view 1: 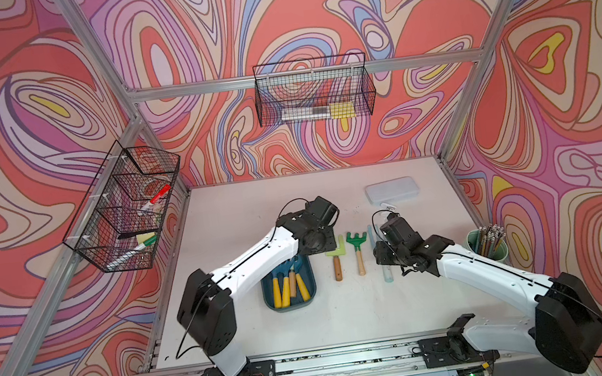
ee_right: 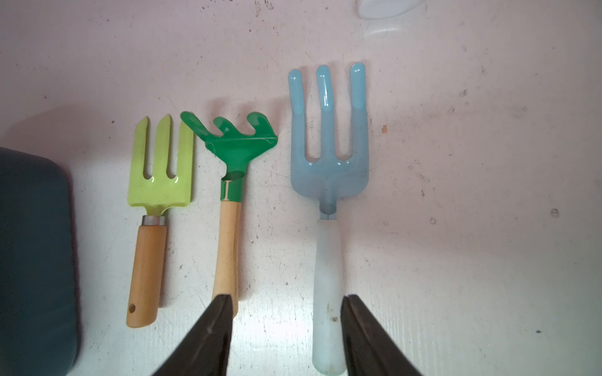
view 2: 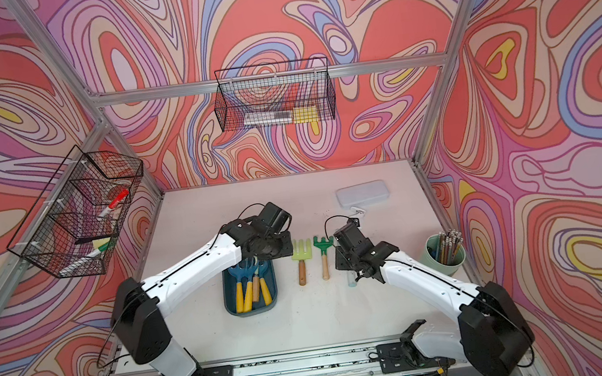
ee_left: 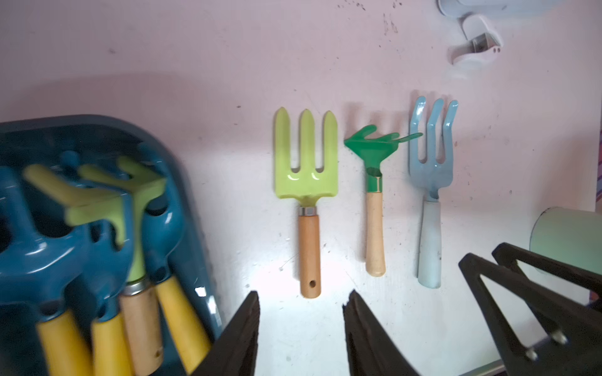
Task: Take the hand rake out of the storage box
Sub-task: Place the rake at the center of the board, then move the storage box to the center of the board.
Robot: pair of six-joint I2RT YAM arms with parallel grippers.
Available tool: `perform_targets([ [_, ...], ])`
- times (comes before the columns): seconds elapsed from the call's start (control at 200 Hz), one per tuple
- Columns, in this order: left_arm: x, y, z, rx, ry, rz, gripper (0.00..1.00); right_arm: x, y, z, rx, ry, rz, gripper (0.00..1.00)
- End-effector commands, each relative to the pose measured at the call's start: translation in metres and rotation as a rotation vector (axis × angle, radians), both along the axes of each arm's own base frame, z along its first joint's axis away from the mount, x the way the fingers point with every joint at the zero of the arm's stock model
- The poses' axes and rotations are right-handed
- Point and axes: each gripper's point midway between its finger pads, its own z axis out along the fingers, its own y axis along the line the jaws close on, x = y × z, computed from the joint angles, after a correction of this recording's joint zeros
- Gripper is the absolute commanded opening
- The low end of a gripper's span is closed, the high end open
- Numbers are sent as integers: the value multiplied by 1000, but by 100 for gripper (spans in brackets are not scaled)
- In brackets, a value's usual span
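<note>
Storage box (view 1: 291, 305) sits on the desk (view 1: 232, 213) under the L arm's wrist. 4 tools inside, handles toward the robot base: 3 blue-headed tools (ee_left: 39, 257) w/ yellow handles, plus 1 hand rake (ee_left: 130, 195) w/ lime head and wood handle. The rake lies on top of the blue ones, not out yet; its head is blurred in the left wrist view.

Beside the box, 3 tools lie in a row on the desk, apart from each other: lime fork (ee_left: 306, 169), dark green rake (ee_left: 371, 149), pale blue fork (ee_right: 329, 169).

Other containers:
- 1 mint cup (view 1: 493, 257) w/ pencils (view 1: 490, 236), too many to count.
- 1 translucent white case (view 1: 391, 190), shut, contents can't tell; 1 white clip (view 1: 387, 207) just beside it.
- 2 wire baskets. Side basket (view 1: 83, 243) holds a red-capped marker (view 1: 156, 199), a green-capped marker (view 1: 139, 248) and a yellow-green block (view 1: 146, 238). Rear basket (view 1: 313, 78) holds a white marker (view 1: 302, 114) and a yellow block (view 1: 340, 109).

Left end effector (ee_left: 303, 293): released, jaws apart lined up with the lime fork's handle, nothing in them.
Right end effector (ee_right: 287, 297): released, jaws apart over the pale blue fork's handle, not clamped on it.
</note>
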Motion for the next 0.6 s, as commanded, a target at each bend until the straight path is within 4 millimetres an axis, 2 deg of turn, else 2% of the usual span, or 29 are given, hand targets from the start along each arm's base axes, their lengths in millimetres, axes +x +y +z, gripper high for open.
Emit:
perform_targets([
  [0.0, -17, 54, -21, 101, 60, 46, 44, 4, -2, -3, -19, -5, 1, 55],
  [0.145, -37, 95, -39, 109, 115, 97, 43, 7, 2, -5, -18, 0, 9, 55],
  [0.3, -48, 137, -57, 284, 124, 184, 42, 11, 7, -3, 2, -7, 14, 55],
  [0.481, -56, 155, -78, 381, 154, 221, 40, 11, 7, -2, 5, -9, 14, 55],
  [0.596, -59, 156, -91, 396, 176, 217, 39, 10, 6, -3, 2, -9, 15, 55],
])
